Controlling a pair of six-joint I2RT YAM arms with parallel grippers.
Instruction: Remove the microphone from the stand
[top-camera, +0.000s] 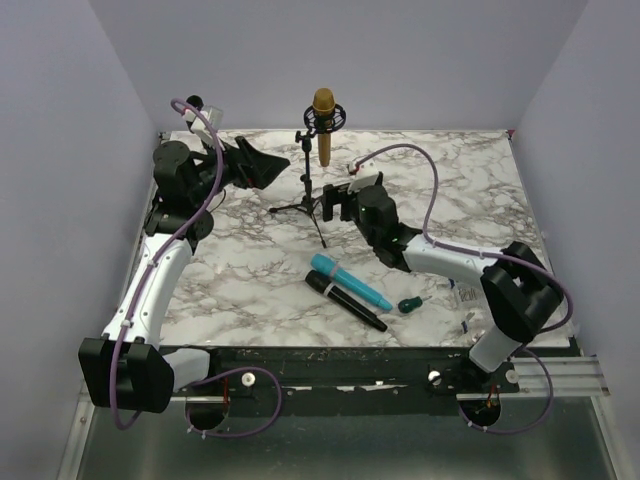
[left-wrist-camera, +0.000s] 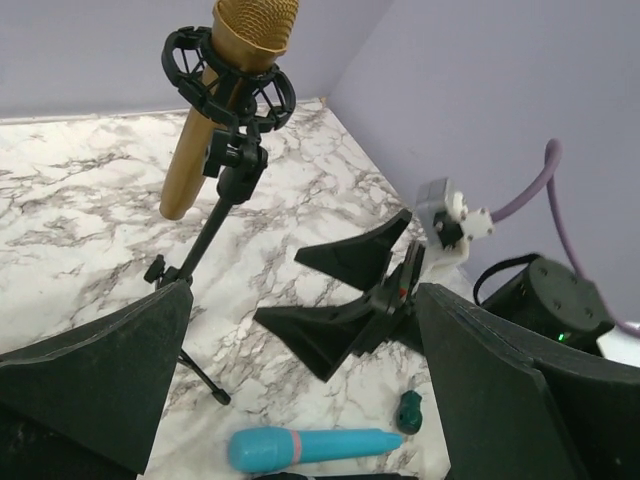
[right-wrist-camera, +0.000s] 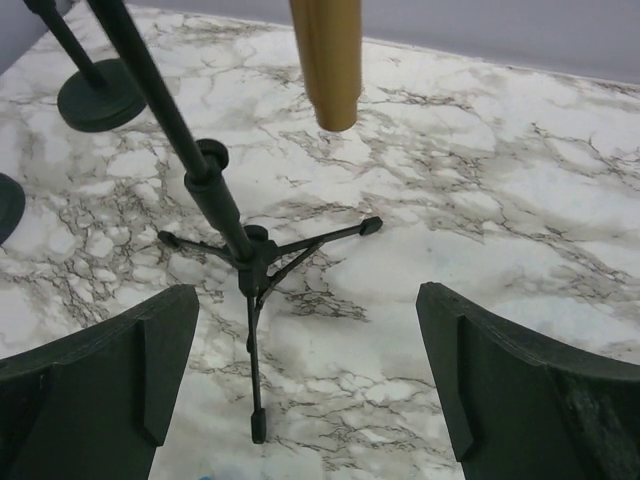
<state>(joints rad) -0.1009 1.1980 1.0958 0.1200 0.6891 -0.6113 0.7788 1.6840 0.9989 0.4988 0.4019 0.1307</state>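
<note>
**Gold microphone in its stand, both grippers open beside it**

The gold-coloured metal microphone (top-camera: 323, 125) sits in the round black shock mount at the top of the thin black tripod stand (top-camera: 306, 185), near the far middle of the white marble-pattern table (top-camera: 470, 190). Its mesh head points up and its body leans a little. In the right wrist view the lower end of the handle hangs free above the table.

The left gripper (top-camera: 272, 168) is just left of the stand, with its two black fingers spread wide and nothing between them. It does not touch the microphone. The right gripper (top-camera: 338, 205) is low, just right of the tripod legs. Its fingers are also spread apart and hold nothing.

Nearer to the arm bases lie a light blue plastic microphone (top-camera: 350, 282) and a slim black microphone (top-camera: 345, 302), side by side. A small dark green object (top-camera: 410, 303) lies just to their right; I cannot tell what it is.
</note>
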